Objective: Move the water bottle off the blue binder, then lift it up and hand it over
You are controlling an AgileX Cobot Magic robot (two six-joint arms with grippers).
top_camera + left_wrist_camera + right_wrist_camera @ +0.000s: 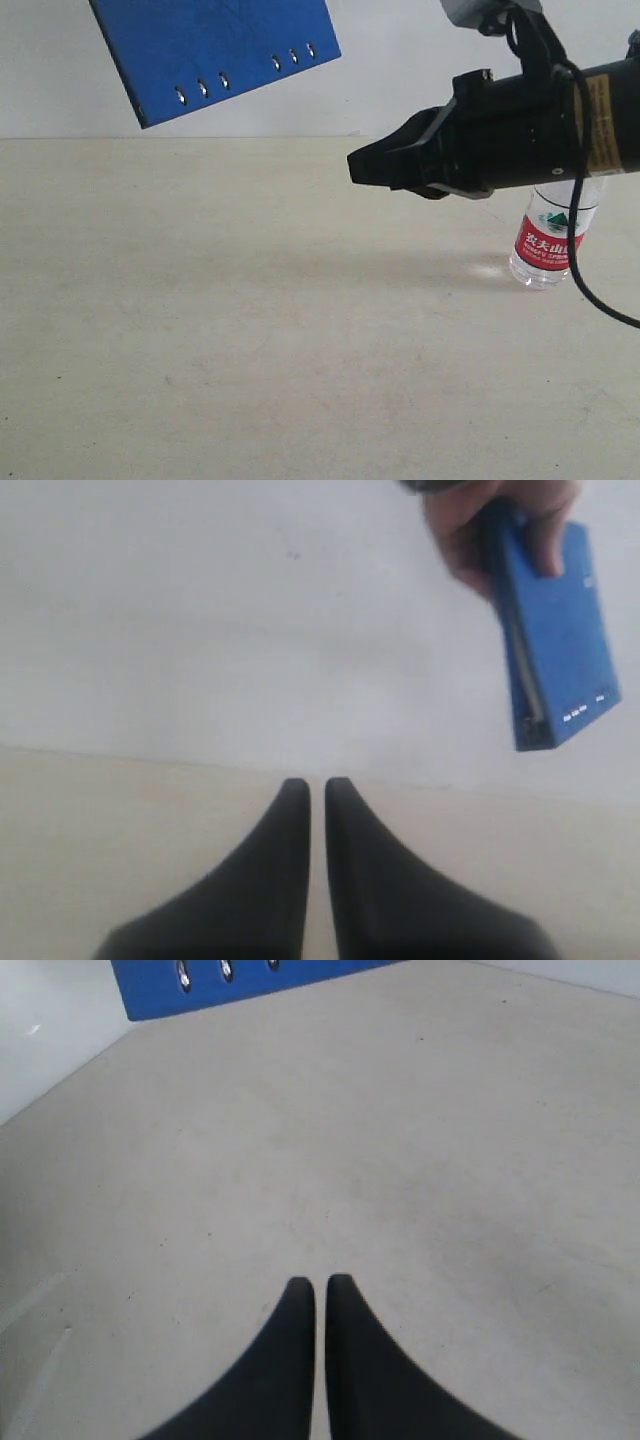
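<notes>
The water bottle stands upright on the beige table at the right; its cap and upper part are hidden behind my right arm. The blue binder hangs tilted in the air at the upper left, rivets showing. In the left wrist view a person's hand holds the binder by its top. My right gripper hovers above the table left of the bottle, shut on nothing. My left gripper is shut and empty too, and does not show in the exterior view. A corner of the binder shows in the right wrist view.
A pale wall rises behind the table's far edge. A black cable loops down from my right arm in front of the bottle.
</notes>
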